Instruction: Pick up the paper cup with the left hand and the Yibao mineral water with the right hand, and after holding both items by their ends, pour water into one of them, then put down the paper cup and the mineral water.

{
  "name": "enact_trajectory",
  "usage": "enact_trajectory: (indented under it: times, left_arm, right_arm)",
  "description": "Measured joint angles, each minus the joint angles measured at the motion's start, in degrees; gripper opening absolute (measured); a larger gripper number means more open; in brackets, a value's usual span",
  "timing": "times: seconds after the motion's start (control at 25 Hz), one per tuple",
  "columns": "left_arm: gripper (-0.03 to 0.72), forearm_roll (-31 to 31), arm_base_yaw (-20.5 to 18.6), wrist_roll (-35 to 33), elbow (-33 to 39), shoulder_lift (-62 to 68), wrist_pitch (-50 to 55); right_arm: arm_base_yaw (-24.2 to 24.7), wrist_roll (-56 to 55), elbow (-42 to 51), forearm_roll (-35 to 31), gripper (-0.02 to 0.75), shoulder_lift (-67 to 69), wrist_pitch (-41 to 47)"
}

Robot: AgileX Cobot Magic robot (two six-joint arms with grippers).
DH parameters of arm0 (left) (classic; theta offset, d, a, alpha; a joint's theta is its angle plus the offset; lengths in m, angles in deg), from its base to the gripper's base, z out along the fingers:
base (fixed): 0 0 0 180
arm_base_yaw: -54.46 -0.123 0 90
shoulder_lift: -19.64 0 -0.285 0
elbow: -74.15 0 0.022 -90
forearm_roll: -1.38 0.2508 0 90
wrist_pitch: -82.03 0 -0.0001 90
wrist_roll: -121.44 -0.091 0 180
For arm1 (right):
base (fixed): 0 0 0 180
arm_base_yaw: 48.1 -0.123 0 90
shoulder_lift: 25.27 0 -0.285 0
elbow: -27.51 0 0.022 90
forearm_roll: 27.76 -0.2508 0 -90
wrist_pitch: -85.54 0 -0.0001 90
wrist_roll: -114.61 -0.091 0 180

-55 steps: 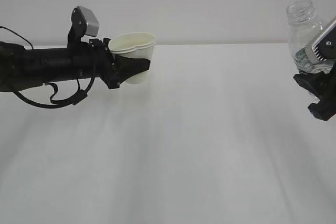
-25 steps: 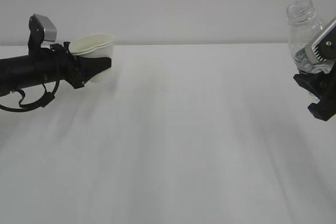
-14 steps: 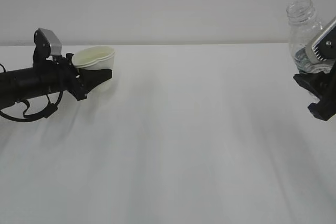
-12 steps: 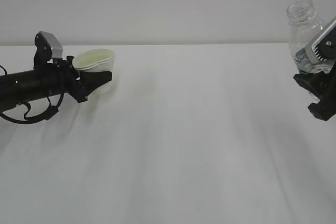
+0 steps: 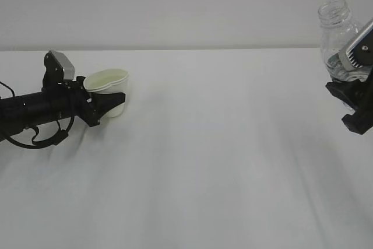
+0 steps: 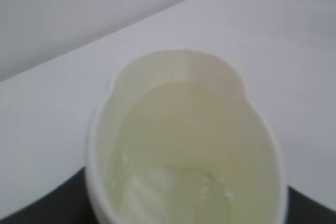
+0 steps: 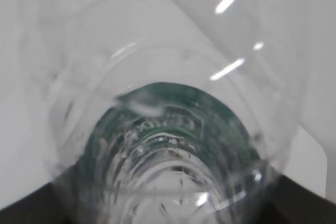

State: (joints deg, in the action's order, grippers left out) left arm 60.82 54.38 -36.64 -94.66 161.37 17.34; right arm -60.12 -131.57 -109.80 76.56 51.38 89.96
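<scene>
- Lower now than before, the left tool [image 5: 111, 104] grips the squeezed paper cup [image 5: 109, 90] at frame left, near the table [image 5: 204, 161].
- Right tool [image 5: 352, 94] grips the Yibao mineral water [image 5: 339, 42], upright, upper right.

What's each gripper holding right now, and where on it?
The left gripper squeezes the paper cup around its side wall. The right gripper holds the Yibao mineral water low on its body.
</scene>
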Motion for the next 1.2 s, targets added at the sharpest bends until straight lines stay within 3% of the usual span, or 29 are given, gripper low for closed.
enact_trajectory:
  times: [1.2]
  left_arm:
    - [0.355,-3.74,0.00,-0.68,0.00,0.21,0.12]
  right_arm:
    - [0.00,0.00,0.00,0.00,0.456,-0.10,0.00]
